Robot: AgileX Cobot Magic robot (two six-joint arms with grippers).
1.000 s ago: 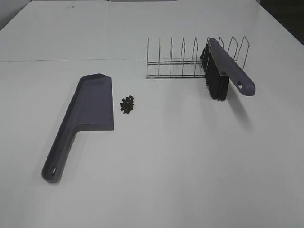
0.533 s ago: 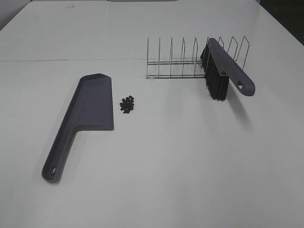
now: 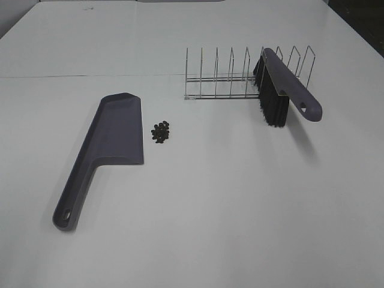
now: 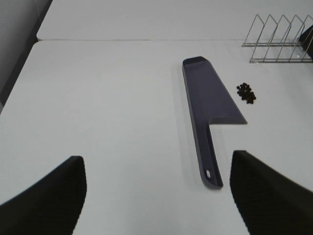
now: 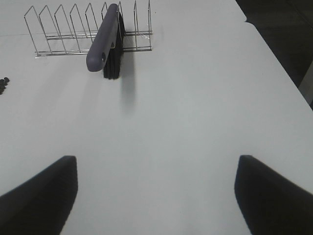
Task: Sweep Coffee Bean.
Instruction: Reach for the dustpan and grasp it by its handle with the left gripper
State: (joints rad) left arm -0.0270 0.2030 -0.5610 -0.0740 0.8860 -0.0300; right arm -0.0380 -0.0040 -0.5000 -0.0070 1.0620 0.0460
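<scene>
On a white table [image 3: 210, 240], the coffee bean [image 3: 161, 132] cluster lies centre-left, just right of a purple-grey dustpan [image 3: 111, 144]. A brush [image 3: 287, 81] leans in a wire rack [image 3: 219, 81] far right. The left gripper [image 4: 154, 155] and right gripper [image 5: 156, 157] hover near, jaws spread wide, holding nothing.

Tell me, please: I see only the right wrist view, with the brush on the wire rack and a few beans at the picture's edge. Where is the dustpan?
Observer: The dustpan lies flat on the table, on the left arm's side of the beans.
Operator: Does it touch the beans?
Observer: No. A strip of bare table lies between them.
Operator: Where does its handle point?
Observer: The handle points toward the robot's side of the table. In the left wrist view its end is the part nearest that camera.
</scene>
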